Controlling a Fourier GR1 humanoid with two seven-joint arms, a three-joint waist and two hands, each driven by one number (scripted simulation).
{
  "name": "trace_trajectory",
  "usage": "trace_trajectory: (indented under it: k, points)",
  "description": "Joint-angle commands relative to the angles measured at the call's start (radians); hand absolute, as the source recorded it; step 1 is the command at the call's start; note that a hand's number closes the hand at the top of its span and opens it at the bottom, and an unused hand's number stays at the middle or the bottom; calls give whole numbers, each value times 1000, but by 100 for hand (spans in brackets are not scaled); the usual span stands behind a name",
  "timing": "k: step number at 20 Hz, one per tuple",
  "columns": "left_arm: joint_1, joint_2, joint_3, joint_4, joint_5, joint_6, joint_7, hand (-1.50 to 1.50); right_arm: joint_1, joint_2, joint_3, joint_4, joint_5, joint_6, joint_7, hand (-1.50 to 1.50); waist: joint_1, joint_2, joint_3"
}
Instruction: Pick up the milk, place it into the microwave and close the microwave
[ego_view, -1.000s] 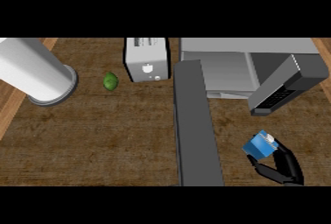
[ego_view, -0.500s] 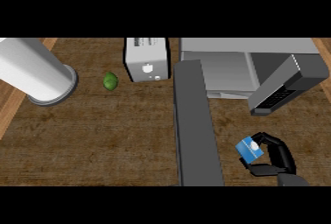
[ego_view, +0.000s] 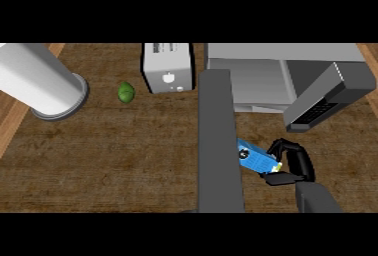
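Note:
The milk (ego_view: 255, 158) is a small blue carton, tilted, low on the counter right of centre. My right hand (ego_view: 294, 166) comes up from the lower edge with its fingers and thumb curled round the carton's right end. The carton's left end touches or slips behind a long grey bar (ego_view: 218, 145). Further back stands the grey microwave (ego_view: 273, 65), its door, the long grey bar, swung open toward the front, and the hand and carton are in front of the opening. My left hand does not show.
The long grey bar runs from the lower edge up to the microwave's left side. A white toaster (ego_view: 168, 75) stands at the back centre, with a green fruit (ego_view: 126, 92) to its left. A large white cylinder (ego_view: 40, 82) stands at the far left.
My right hand has carried the milk leftward and slightly toward the microwave, up against the grey bar. The carton has tilted. The microwave door has swung slightly left at its near end.

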Motion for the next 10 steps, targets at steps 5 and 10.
trace_trajectory:
  k: [5, 10]
  points:
    - [-50, -9, -11, -12, 21, 1, 15, -150, -101, 32, -5, 32, 15, -90, -75, 150, -2, 1, 2]
    - [29, 0, 29, -68, 83, -21, 36, -150, -184, 13, -23, 27, 8, -123, -1, 150, 7, -2, 2]
